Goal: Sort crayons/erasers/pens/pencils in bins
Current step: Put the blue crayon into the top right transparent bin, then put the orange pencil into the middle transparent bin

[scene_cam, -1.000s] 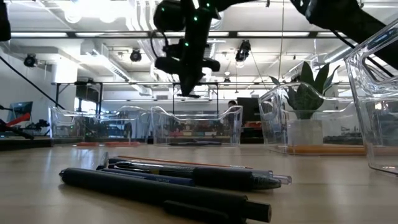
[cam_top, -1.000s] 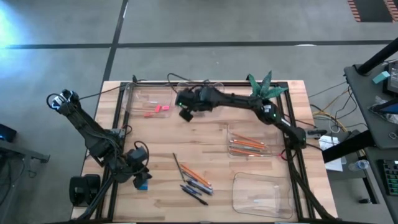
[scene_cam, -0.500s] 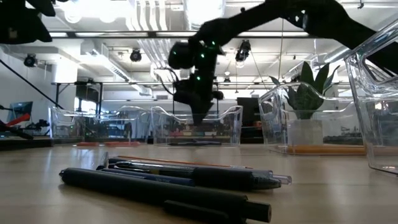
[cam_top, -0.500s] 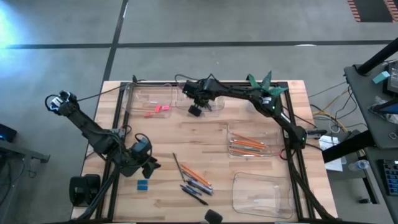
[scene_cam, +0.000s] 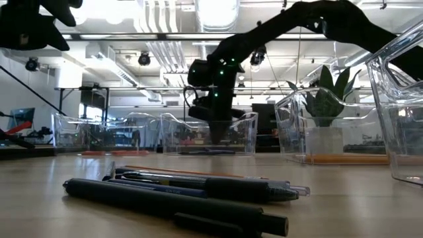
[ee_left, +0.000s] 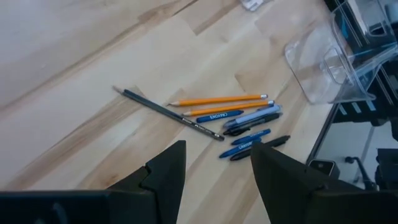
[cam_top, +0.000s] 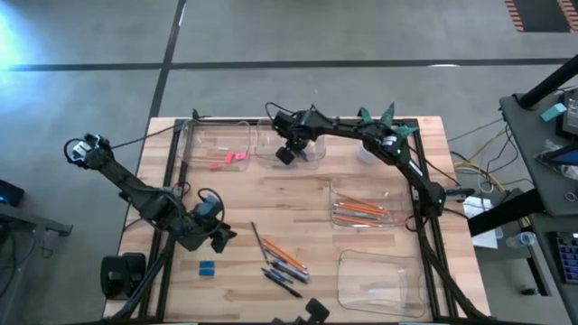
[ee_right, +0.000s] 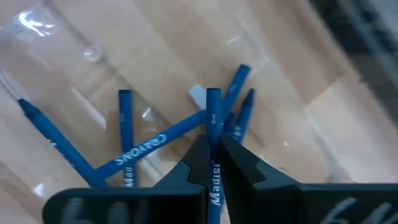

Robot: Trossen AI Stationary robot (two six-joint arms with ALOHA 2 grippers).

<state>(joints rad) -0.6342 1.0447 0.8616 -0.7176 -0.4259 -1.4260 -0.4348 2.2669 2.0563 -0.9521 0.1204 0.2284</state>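
While my right gripper (ee_right: pixel 213 155) pinches a blue crayon (ee_right: pixel 213 134) over the crayon bin (cam_top: pixel 314 152), several crayons (ee_right: pixel 134 149) lie inside; pink erasers (cam_top: pixel 228 160) fill the neighbouring bin (cam_top: pixel 194 144), and my left gripper (ee_left: pixel 214 168) gapes empty.

Four bins on the table (cam_top: pixel 298 194), two along the far edge, erasers (cam_top: pixel 228 160) in the far-left bin (cam_top: pixel 194 144), crayons (ee_right: pixel 134 149) in the next bin (cam_top: pixel 316 152), pencils (cam_top: pixel 361 209) in the right-side bin (cam_top: pixel 339 194), front-right bin (cam_top: pixel 348 280), loose pens (cam_top: pixel 287 271) at front centre, two erasers (cam_top: pixel 208 267) left of them
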